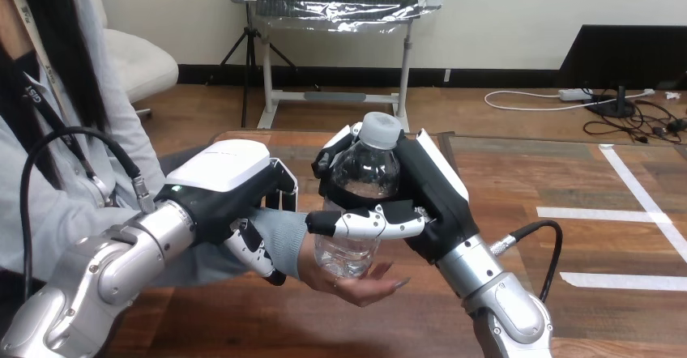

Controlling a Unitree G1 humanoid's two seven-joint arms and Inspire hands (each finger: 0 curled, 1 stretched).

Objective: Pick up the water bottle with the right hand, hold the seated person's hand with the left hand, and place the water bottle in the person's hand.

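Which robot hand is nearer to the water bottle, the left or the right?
Right. The right robot hand is curled round the water bottle. The left robot hand is apart from it, to its left in the view, curled round the person's wrist.

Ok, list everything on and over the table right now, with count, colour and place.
clear plastic water bottle: one, clear with pale cap, upright over the table's middle.
brown wooden table: one, brown, across the lower view.
white tape strips: three, white, on the wood at right.
person's hand: one, palm up, touching the bottle's base.
robot's left hand: one, black and white, curled round the person's wrist.
robot's right hand: one, black and white, curled round the bottle.
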